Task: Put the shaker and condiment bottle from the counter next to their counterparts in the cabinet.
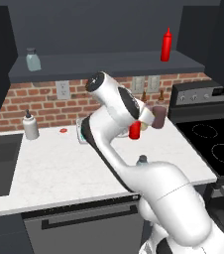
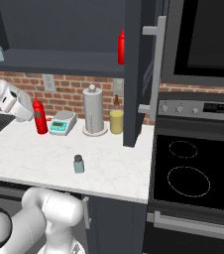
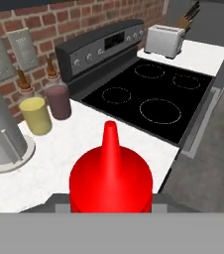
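The red condiment bottle stands upright between my gripper fingers, whose grey pads press both of its sides. From the left base the bottle peeks out under the hand, low over the counter. The right base view has the bottle beside the scale. The shaker stands alone near the counter's front edge, its dark cap showing above my arm. On the cabinet shelf are the matching red bottle at the right and the matching jar at the left.
Paper towel holder, yellow jar and maroon jar crowd the back wall. A scale sits beside the bottle. White pump dispenser and sink are left, stove right. An open cabinet door hangs over the counter.
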